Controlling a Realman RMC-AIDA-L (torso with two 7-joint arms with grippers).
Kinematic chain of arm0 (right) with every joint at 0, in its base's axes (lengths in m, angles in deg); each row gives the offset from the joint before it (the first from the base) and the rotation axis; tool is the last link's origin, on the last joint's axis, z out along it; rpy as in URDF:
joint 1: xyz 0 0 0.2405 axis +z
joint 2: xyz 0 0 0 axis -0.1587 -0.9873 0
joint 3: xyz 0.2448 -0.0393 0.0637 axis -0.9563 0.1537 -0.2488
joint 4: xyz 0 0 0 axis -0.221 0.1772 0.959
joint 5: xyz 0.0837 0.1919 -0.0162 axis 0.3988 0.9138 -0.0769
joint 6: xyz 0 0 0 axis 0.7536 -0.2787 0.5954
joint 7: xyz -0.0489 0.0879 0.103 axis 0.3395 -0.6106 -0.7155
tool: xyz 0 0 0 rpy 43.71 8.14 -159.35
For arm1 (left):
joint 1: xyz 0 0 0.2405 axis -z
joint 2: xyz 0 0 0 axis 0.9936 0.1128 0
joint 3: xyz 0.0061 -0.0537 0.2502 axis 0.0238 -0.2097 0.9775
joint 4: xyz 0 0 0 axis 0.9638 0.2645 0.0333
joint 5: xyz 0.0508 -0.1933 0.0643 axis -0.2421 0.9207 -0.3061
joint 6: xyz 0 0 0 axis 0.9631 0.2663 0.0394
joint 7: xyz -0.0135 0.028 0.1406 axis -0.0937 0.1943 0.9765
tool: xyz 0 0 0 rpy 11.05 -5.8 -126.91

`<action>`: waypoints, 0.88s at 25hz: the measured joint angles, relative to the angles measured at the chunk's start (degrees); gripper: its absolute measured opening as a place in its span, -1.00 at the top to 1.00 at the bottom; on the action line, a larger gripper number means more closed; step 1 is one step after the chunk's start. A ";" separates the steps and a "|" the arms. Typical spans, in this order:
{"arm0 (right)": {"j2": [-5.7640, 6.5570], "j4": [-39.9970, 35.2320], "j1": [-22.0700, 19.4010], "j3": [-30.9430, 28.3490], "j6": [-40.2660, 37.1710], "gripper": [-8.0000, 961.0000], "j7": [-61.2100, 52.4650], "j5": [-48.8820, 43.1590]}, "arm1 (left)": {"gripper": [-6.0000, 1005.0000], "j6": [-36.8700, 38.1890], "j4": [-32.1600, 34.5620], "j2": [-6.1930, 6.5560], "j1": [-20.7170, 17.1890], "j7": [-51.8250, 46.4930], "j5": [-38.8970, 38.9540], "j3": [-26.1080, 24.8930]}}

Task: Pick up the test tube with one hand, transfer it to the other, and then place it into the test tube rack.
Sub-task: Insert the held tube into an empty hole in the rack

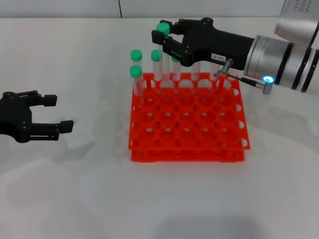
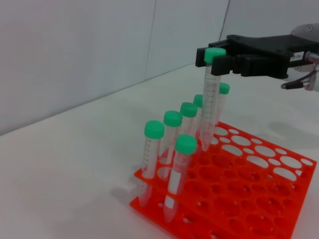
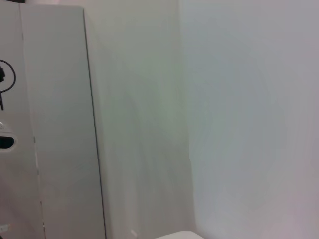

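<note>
**Tube held over the back row of the rack**

From the head camera I see my right gripper (image 1: 163,34), the one with the small white label, reaching in from the right above the far edge of the test tube rack (image 1: 187,149). Its fingers are clamped on the test tube (image 2: 210,99) just under the green cap. The left wrist camera shows this best: the tube hangs upright from the fingers, its pointed lower end in the air above the rack.

Other green-capped tubes (image 2: 172,137) stand in the rack already, in a line along the back row, with one more (image 2: 178,174) a row nearer at the left corner. The held tube's cap stands higher than all of theirs.

My left gripper (image 1: 49,114) is low over the white table (image 1: 75,199) on the left, well apart from the rack, its fingers spread and holding nothing.

The right wrist camera shows only a pale wall and a panel (image 3: 50,124), none of the work.
</note>
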 joint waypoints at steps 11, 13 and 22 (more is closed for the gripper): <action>0.00 3.65 1.47 6.89 1.18 0.44 3.89 11.91 | -0.75 0.55 -0.18 -0.12 0.19 0.03 -0.01 -0.01; 0.00 3.65 1.48 8.30 1.23 0.44 4.92 13.95 | -0.75 0.55 -0.18 -0.12 0.19 0.03 -0.01 0.00; 0.00 3.79 0.99 14.94 1.10 0.44 11.28 23.44 | -0.75 0.55 -0.18 -0.20 0.04 0.03 0.00 0.00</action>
